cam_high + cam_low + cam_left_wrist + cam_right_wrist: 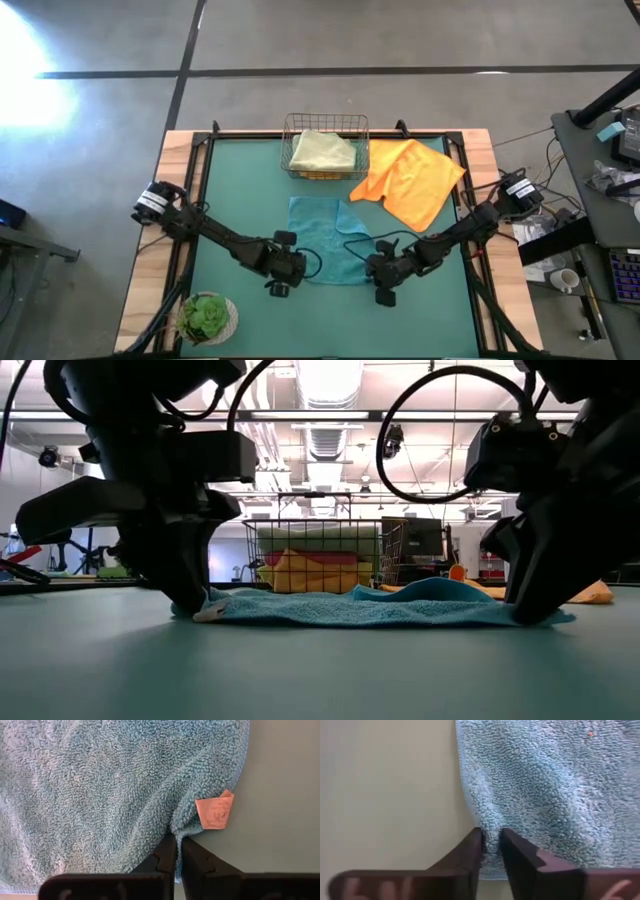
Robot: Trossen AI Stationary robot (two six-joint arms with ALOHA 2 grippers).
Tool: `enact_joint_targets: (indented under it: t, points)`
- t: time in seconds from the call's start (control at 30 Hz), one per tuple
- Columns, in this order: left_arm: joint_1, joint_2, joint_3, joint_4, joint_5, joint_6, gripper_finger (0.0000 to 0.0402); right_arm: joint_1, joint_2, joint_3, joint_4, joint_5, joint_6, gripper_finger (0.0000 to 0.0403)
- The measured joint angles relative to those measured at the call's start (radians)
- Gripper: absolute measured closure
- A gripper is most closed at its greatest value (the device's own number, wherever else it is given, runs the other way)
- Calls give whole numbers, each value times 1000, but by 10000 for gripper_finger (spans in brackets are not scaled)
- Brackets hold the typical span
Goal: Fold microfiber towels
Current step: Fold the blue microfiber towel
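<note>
On the dark-green table mat [230, 190], the teal towel [325, 235] lay flat mid-table; left gripper [177, 845] and right gripper [491, 842] each pinched a near corner, likely for folding.

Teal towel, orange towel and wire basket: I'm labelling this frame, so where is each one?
teal towel [322, 240]: high view, middle of the spread cloth.
orange towel [410, 182]: high view, centre of the crumpled cloth beside the basket.
wire basket [326, 119]: high view, far rim.

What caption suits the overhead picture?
Both grippers, left and right, pinch the near corners of a fluffy teal microfiber towel.
</note>
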Motion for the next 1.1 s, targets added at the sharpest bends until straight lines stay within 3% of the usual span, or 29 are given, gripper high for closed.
enact_joint_targets:
  t: [0.17,0.5,0.73,1.1]
  points:
    - [6,0,0,-1,3,28,401,-2,0,0,-1,-4,63,388]
    - [7,-56,28,-37,1,25,402,0,-153,13,-20,-29,148,394]
    - [5,-103,105,-133,1,14,402,4,-283,113,-271,19,117,394]
    - [-6,-182,346,-374,75,-39,401,50,-316,357,-630,131,100,394]
